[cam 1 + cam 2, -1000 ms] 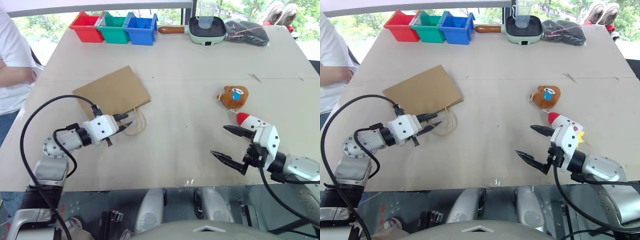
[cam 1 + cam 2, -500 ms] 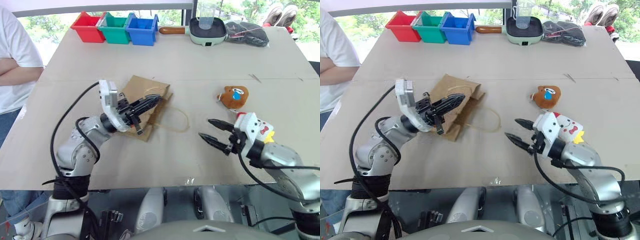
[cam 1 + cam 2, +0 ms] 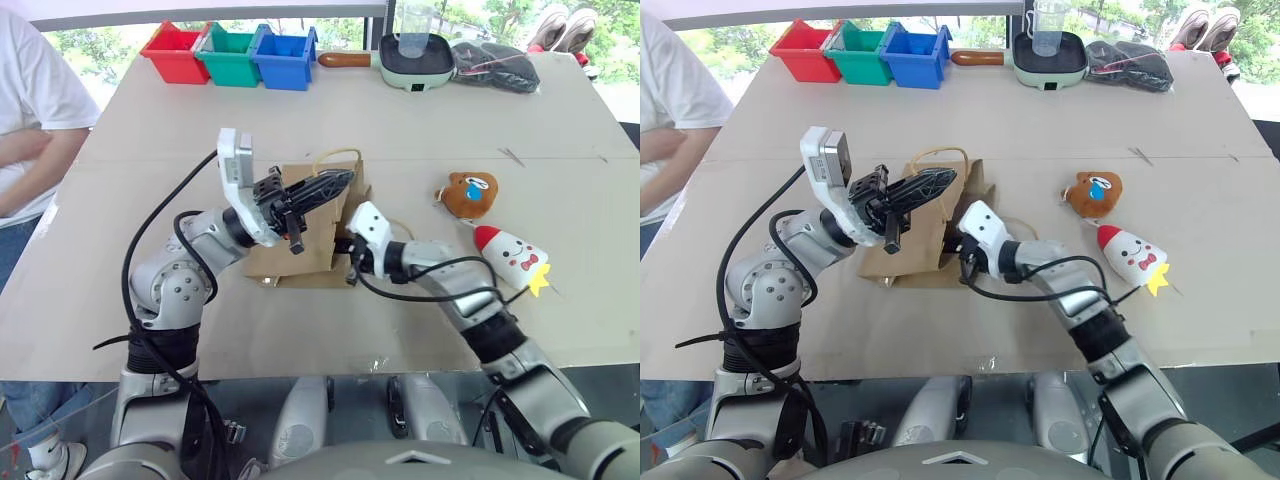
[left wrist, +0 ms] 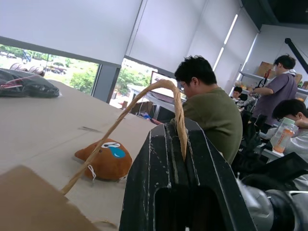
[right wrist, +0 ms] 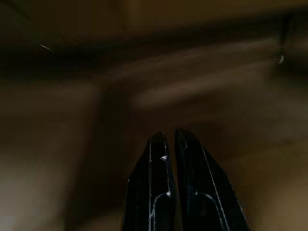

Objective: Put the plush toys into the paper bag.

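The tan paper bag [image 3: 300, 235] stands partly raised in the middle of the table. My left gripper [image 3: 343, 181] is shut on one of its loop handles [image 4: 179, 126] and holds it up. My right gripper [image 5: 168, 137] is shut with nothing between its fingers. It reaches leftward into the bag's mouth, surrounded by dark brown paper. Two plush toys lie on the table to the right of the bag. The orange-brown one [image 3: 468, 193] with a blue-white face lies farther back. The white cone with a red tip [image 3: 510, 252] lies nearer.
Red [image 3: 172, 52], green [image 3: 228, 55] and blue [image 3: 283, 57] bins line the far edge. Beside them are a green pan holding a clear cup [image 3: 414, 60] and a black pouch [image 3: 495, 65]. A person in a white shirt [image 3: 30, 120] stands at the left.
My left gripper lifted the handle up and rightward, raising the bag from flat. My right gripper swung left away from the white cone toy, shut, and went into the bag's mouth.
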